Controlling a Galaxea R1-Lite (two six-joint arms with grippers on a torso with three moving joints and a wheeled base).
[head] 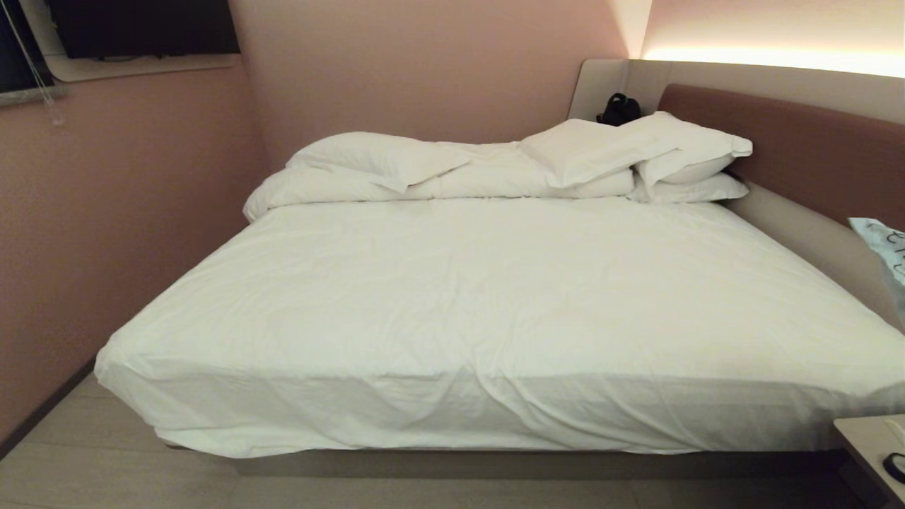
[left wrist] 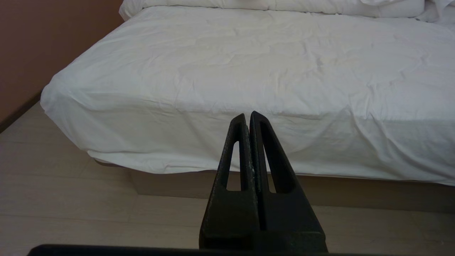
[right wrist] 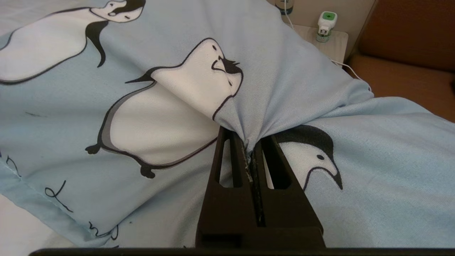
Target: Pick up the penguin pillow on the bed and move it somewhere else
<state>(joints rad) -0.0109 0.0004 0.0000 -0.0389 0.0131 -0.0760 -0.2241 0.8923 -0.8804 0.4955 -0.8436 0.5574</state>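
Over on the left, the left gripper (left wrist: pixel 249 117) hangs low at the foot of the bed (head: pixel 452 297), fingers pressed together on nothing, out of the work. Across the bed the sheet lies wrinkled up to the heaped white pillows (head: pixel 636 152) by the headboard (head: pixel 792 141). At the far right edge, off beside the bed frame, a corner of the penguin pillow (head: pixel 884 244) hangs in the air. The right gripper (right wrist: pixel 250 149) has its fingers clamped tight on a bunched fold of the pillow cover. I'd say the carry should go slowly and level, since only a pinch of cloth bears the weight and a jerk could slip it. The pillow is soft pale blue, printed with black-and-white penguins and looping handwriting along one seam.
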